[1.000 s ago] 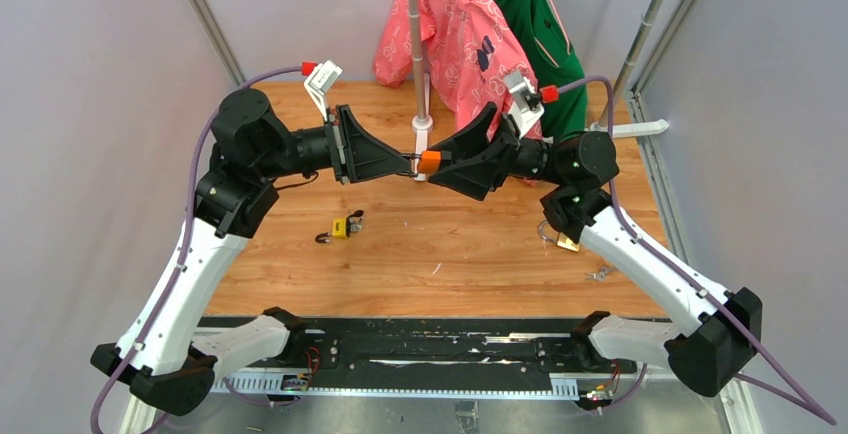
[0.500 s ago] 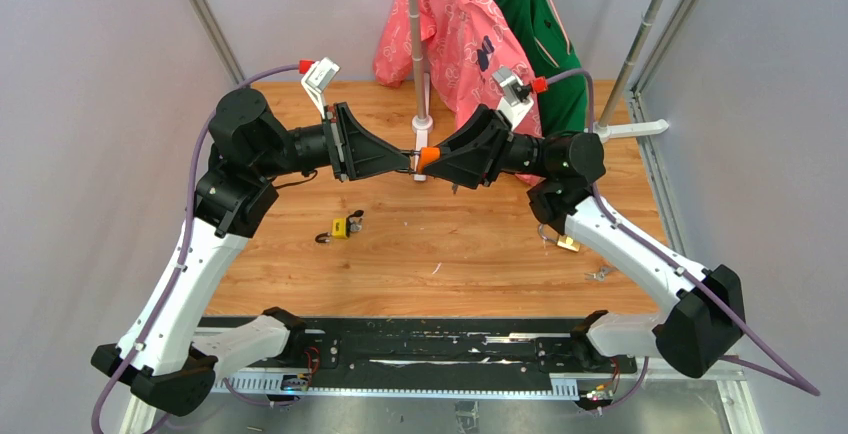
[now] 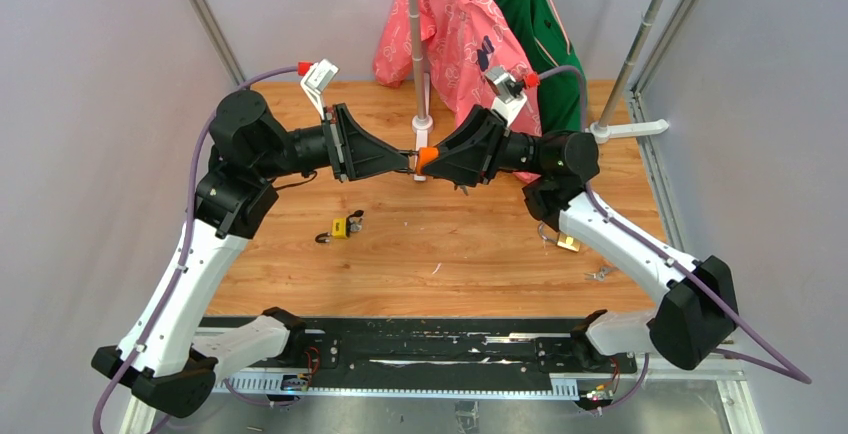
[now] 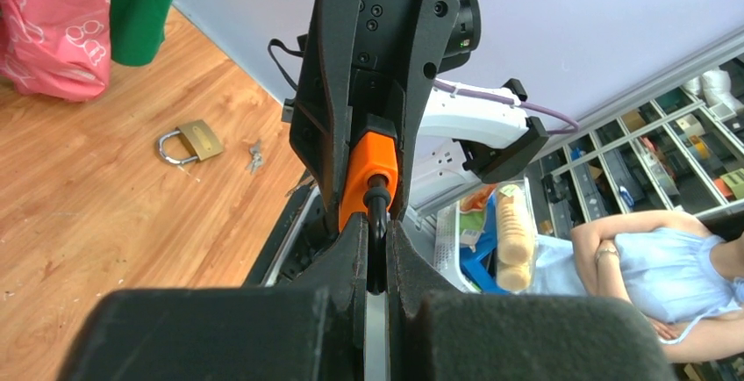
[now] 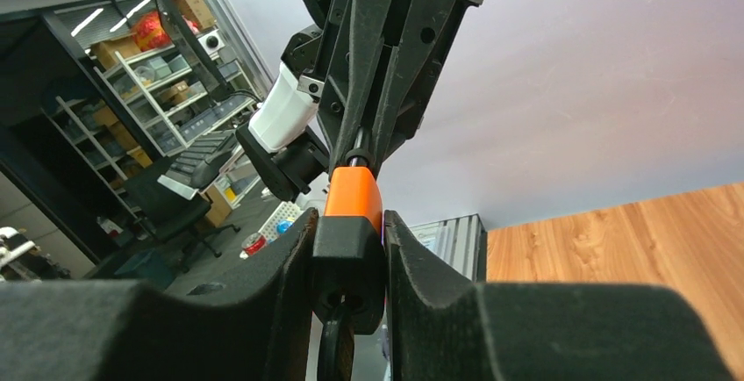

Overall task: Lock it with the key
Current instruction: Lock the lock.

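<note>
An orange padlock (image 3: 427, 159) with a black base is held in the air between my two grippers, above the wooden table (image 3: 450, 264). My left gripper (image 3: 408, 159) is shut on its black shackle (image 4: 377, 223); the orange body (image 4: 368, 170) shows just beyond the left fingers (image 4: 351, 258). My right gripper (image 3: 442, 161) is shut on the lock's black base (image 5: 348, 254), with the orange body (image 5: 354, 198) above it. A black key (image 5: 332, 350) sticks out of the keyhole under the base, between the right fingers (image 5: 417, 267).
A yellow padlock (image 3: 345, 226) lies on the table left of centre. A brass padlock (image 3: 566, 242) and loose keys (image 3: 600, 274) lie at the right. A white pole stand (image 3: 421, 126) is right behind the grippers, with pink (image 3: 450, 34) and green (image 3: 530, 24) garments hanging at the back.
My right wrist has rolled, its camera swinging left and up, and the right forearm has shifted. The orange padlock and my left gripper have stayed where they were.
</note>
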Motion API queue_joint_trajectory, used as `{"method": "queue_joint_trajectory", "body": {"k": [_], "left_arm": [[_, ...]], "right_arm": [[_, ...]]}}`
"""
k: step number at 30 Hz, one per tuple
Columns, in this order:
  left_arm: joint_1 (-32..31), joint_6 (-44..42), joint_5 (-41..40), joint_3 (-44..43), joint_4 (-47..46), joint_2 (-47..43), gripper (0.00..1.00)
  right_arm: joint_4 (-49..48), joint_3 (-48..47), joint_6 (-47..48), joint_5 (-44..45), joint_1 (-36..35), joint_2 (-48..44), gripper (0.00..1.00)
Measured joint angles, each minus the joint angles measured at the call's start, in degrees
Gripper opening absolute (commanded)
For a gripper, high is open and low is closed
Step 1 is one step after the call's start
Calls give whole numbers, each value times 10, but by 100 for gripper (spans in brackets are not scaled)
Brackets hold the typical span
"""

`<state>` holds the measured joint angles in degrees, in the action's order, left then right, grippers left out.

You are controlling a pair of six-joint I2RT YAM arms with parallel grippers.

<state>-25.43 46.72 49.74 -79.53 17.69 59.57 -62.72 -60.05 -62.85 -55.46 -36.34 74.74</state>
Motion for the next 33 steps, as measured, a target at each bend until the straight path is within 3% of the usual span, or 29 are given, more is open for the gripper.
{"method": "queue_joint_trajectory", "body": {"k": [8,18,33], "left_arm": [[2,-39,-13,2,20,-5,0],[1,-52,-16,63,-40,-33,0],[2,-54,-27,107,-104,-70,0]], "right_arm": [[118,-1,-2,30,0,-30,0],[265,-10,49,60,-12,-70,0],[329,-45,87,86,-36,-74,0]]}}
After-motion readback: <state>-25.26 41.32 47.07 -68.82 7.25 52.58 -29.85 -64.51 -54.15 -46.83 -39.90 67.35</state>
